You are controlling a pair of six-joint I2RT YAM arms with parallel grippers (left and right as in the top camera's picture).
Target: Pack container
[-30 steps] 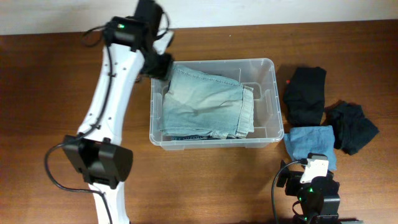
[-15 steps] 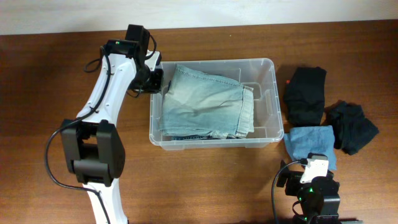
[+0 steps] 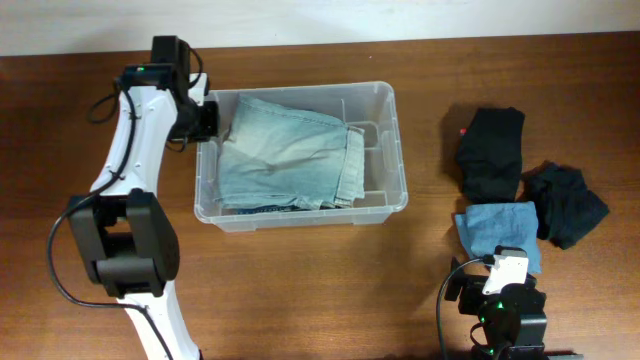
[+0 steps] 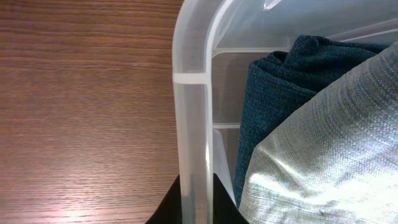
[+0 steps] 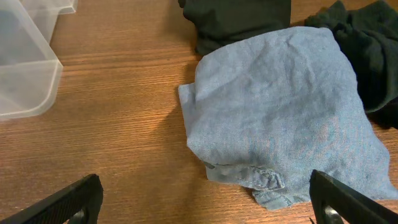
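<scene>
The container (image 3: 396, 150) is a clear plastic bin left of the table's middle, with folded light-blue jeans (image 3: 285, 150) filling it. My left gripper (image 3: 205, 122) is at its left wall. In the left wrist view the two black fingers are shut on that wall (image 4: 193, 124), one inside and one outside, and the left gripper (image 4: 196, 190) straddles the rim. Beside it lie dark denim (image 4: 273, 93) and the pale jeans (image 4: 323, 143). My right gripper (image 5: 204, 190) is open over bare wood, just short of a folded light-blue cloth (image 5: 280, 106).
Two black garments (image 3: 492, 150) (image 3: 567, 205) and the blue cloth (image 3: 500, 232) lie on the table's right side. The right arm (image 3: 503, 295) sits at the front right edge. The container's corner (image 5: 25, 68) shows at the left of the right wrist view.
My left gripper came down and shut on the container's left wall. The container with the jeans has slid to the left. The right arm has not moved.
</scene>
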